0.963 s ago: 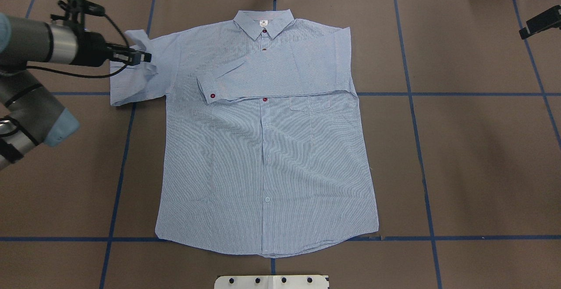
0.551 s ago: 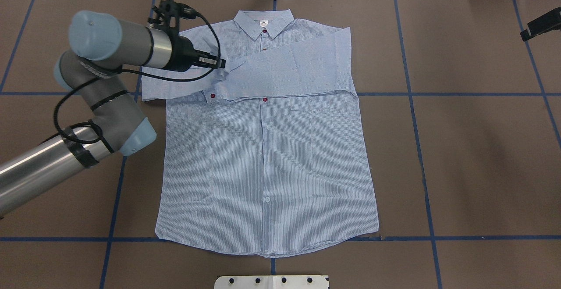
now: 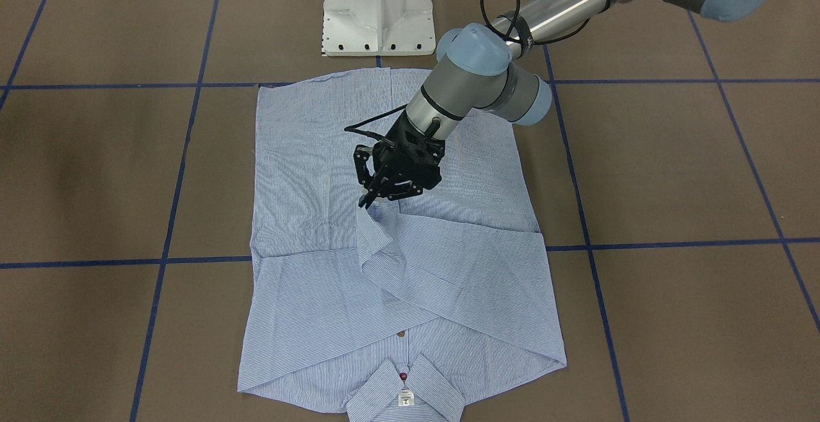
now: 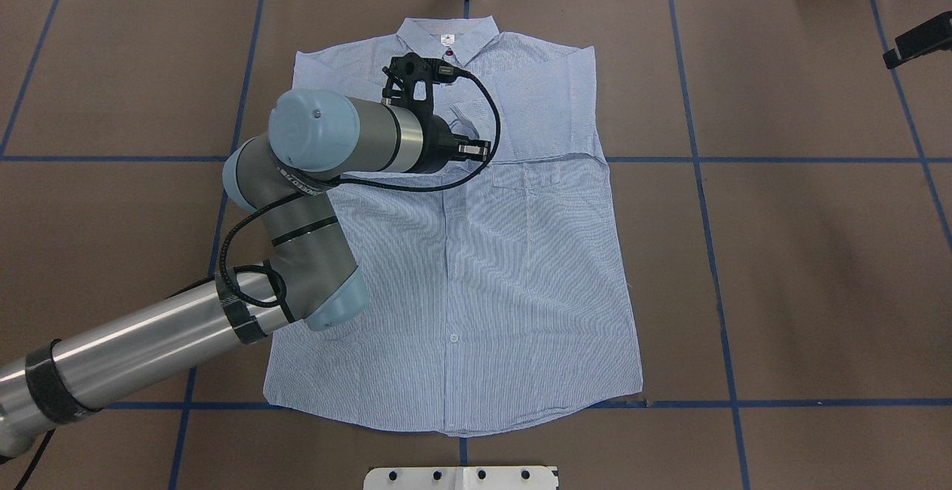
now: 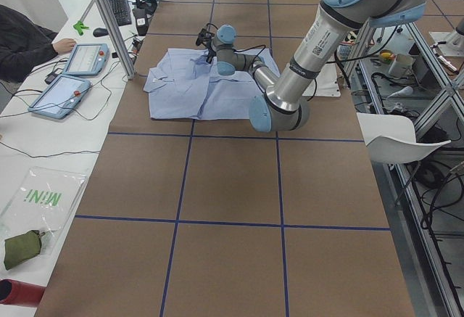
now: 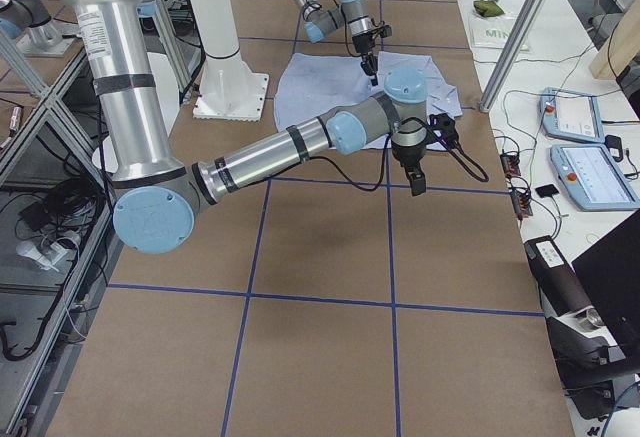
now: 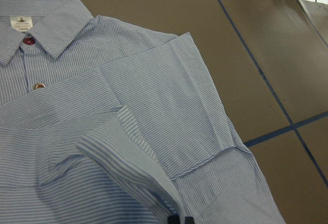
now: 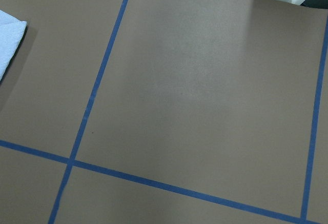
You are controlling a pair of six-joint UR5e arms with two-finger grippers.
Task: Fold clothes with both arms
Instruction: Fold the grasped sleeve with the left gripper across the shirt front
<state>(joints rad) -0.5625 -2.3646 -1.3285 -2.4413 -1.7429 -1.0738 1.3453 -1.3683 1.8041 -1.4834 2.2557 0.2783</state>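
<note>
Left tool [image 3: 371, 200] pinches shirt sleeve [image 3: 442, 249] (jaws closed).

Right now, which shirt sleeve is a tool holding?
The robot's-left sleeve: the left tool pinches its cuff, raised over the shirt; the other sleeve lies flat, untouched.

Striped shirt [image 4: 483, 289] on brown table [image 4: 818, 252]

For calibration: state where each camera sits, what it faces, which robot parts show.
Front-facing: across the table, facing the base; left arm, left gripper on sleeve.
Overhead: behind the base, looking down at shirt; left arm.
Exterior left: table's end; left arm near.
Exterior right: opposite end; right arm near.
Left wrist: above collar; fingertips.
Right wrist: above bare table; nothing.
First two share shirt, left arm.
</note>
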